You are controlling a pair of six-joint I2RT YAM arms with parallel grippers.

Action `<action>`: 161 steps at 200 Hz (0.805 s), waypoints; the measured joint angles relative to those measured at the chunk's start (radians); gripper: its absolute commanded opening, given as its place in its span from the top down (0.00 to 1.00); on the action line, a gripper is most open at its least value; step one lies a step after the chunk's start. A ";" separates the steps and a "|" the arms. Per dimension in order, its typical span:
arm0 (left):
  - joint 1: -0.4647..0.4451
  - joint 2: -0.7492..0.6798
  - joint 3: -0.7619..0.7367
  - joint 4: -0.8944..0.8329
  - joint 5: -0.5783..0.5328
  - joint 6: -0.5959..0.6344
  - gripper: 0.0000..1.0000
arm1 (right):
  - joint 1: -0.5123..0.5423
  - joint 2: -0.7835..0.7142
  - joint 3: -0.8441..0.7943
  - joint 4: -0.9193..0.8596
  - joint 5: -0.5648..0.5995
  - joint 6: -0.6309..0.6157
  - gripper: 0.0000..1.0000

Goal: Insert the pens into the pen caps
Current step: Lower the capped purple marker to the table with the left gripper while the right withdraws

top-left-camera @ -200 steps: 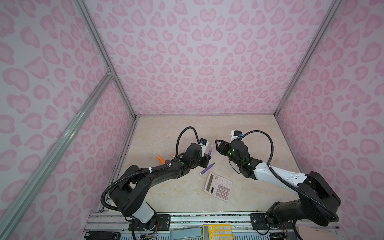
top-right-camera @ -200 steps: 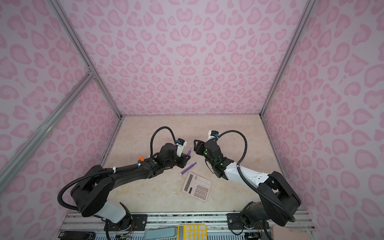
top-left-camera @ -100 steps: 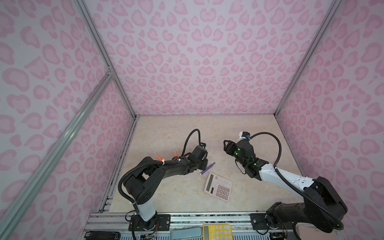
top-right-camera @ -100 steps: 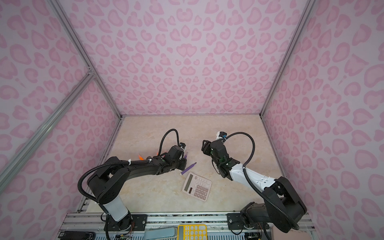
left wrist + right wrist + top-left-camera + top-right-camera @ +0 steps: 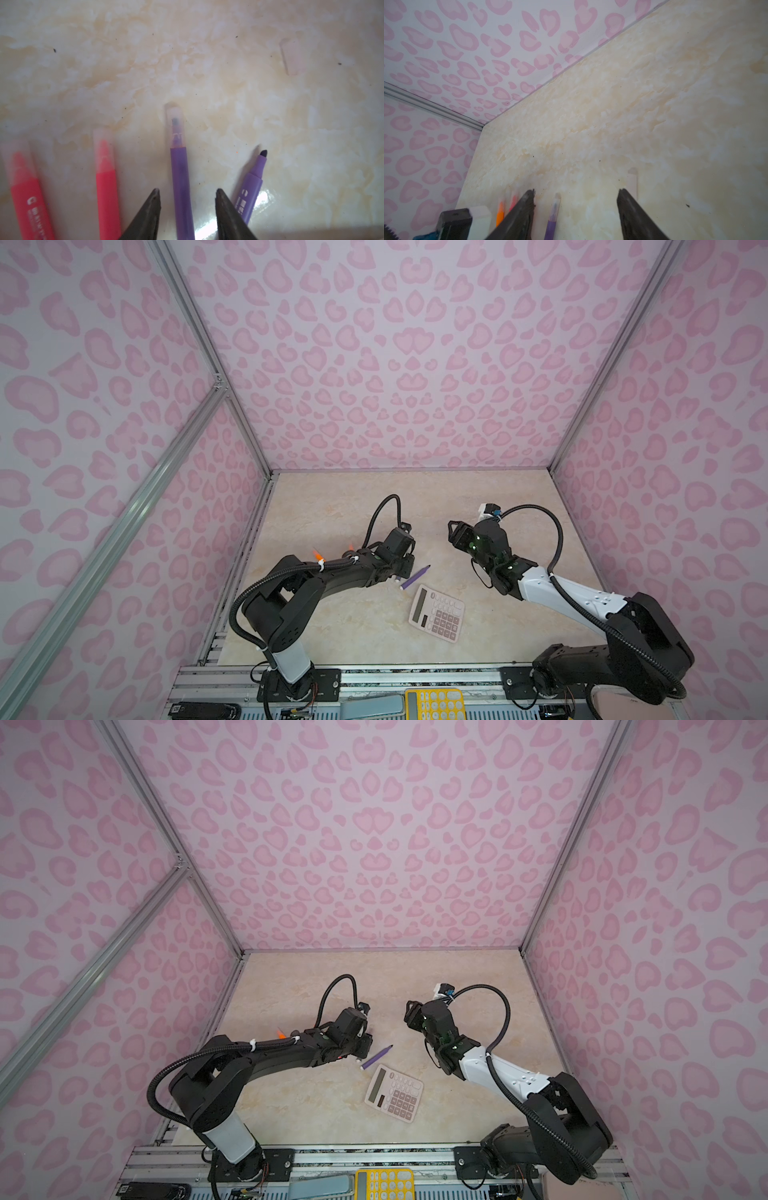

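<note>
left claw [image 5: 187,190]: two dark tapered fingers spread apart, pinching nothing, with a gap on each side of the pen that lies between them.
between the fingers: the capped purple pen [image 5: 180,176], a slim plastic marker with a short clear tube over its tip. It lies flat on the marbled beige tabletop [image 5: 187,62], its long axis in line with the fingers and its cap end ahead of them.
next pen, as I judge it: the bare purple pen [image 5: 252,187], a slim purple plastic marker with its dark tapered tip exposed. It lies flat, just outside the finger on the side toward the right arm.
its axis: slanted away from the claw's line, with the tip forward and outward. The claw would need to shift sideways and turn a little to straddle it.
butt end: in a top view it lies near a corner of the flat pinkish calculator [image 5: 437,612].
loose cap [image 5: 293,57]: a short, clear, nearly colourless plastic tube lying flat, well ahead of the left claw and further out on that same side, beyond the bare tip.
right claw [image 5: 576,191]: fingers wide apart and empty. The loose cap shows just beyond one fingertip.
nearer arm: the left for the bare pen, probably the right for the cap.
left arm pose: stretched low and forward, claw down at the tabletop.
right arm pose: forearm raised, claw held off the surface and aimed toward the left arm.
beyond the other finger: two pink-red pens [image 5: 107,187], each with a clear cap on.
</note>
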 measured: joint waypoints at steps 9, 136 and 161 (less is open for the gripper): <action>-0.001 -0.026 -0.007 0.004 0.006 0.008 0.53 | -0.001 -0.002 0.000 -0.003 -0.001 0.000 0.36; -0.082 -0.097 -0.141 0.063 0.156 0.156 0.58 | -0.022 -0.010 -0.012 -0.019 -0.023 0.000 0.37; -0.080 -0.035 -0.105 0.055 0.124 0.156 0.59 | -0.023 -0.017 -0.012 -0.023 -0.025 0.000 0.37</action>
